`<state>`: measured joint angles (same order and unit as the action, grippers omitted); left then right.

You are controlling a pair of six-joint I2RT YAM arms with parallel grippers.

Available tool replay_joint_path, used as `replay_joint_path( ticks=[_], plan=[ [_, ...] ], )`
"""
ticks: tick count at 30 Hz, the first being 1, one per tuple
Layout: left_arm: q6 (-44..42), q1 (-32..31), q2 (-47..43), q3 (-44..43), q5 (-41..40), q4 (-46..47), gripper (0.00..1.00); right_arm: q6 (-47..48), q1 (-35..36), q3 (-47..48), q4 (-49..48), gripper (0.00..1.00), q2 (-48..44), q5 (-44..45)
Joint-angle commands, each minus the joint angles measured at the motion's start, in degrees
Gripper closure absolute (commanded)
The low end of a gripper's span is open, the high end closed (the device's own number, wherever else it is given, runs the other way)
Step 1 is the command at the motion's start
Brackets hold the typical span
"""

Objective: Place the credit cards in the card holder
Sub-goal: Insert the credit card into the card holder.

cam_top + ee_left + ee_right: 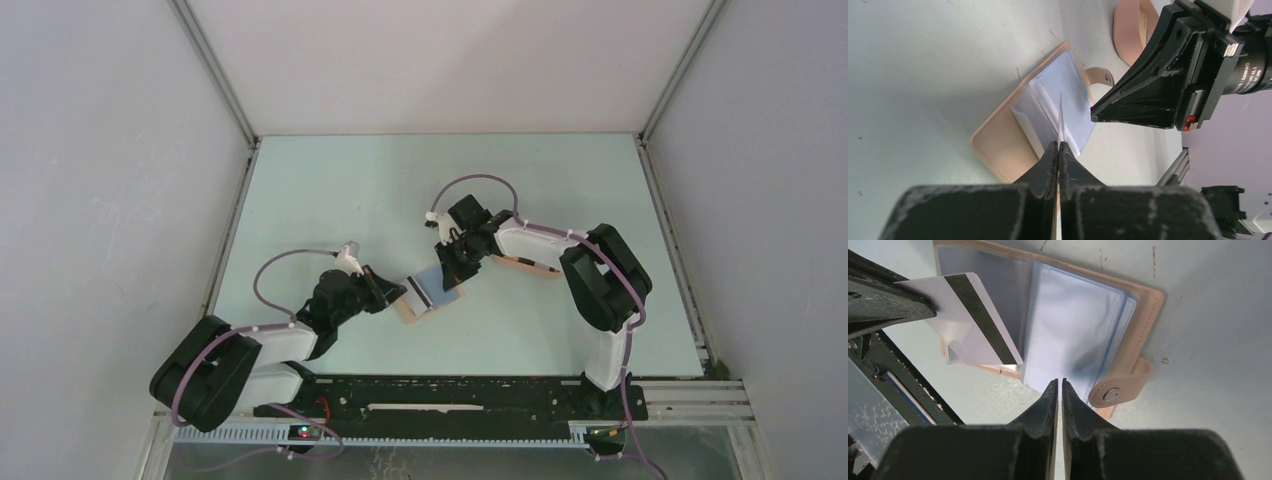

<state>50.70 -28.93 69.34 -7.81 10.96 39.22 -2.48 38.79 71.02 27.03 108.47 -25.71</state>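
Note:
The tan card holder [428, 297] lies open on the table, its clear sleeves [1073, 330] facing up and its snap tab [1113, 392] at one edge. My left gripper [1058, 145] is shut on a light credit card [973, 320] with a dark stripe. That card is seen edge-on in the left wrist view, its far corner over the sleeves [1068, 95]. My right gripper [1058, 382] hovers at the sleeves' near edge beside the tab. Its jaws stand a narrow slit apart with nothing visible between them. In the top view both grippers, left [395, 290] and right [455, 268], meet over the holder.
A peach-pink tray [1128, 30] lies just beyond the holder, partly under the right arm [530, 245]. The black rail [440, 395] with the arm bases runs along the near table edge. White walls enclose the table.

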Motion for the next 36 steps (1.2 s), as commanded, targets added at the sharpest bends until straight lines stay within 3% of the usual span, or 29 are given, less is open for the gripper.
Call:
replay_joint_path(
  ticks=[1, 12, 23, 36],
  plan=[
    [4.6, 1.1, 2.1, 0.3, 2.7, 5.9, 1.00, -0.1, 0.7, 2.4, 0.7, 0.87, 1.0, 0.3],
    [9.1, 2.4, 4.0, 2.0, 3.6, 9.3, 1.00, 0.4, 1.2, 3.0, 1.8, 0.89, 2.3, 0.6],
    [11.1, 2.5, 12.0, 1.0, 2.4, 12.3, 1.00, 0.5, 1.4, 3.2, 2.1, 0.89, 2.4, 0.7],
    [15.0, 3.1, 12.1, 2.4, 3.0, 18.4, 1.00, 0.7, 1.5, 3.6, 2.8, 0.90, 3.0, 1.0]
  ],
)
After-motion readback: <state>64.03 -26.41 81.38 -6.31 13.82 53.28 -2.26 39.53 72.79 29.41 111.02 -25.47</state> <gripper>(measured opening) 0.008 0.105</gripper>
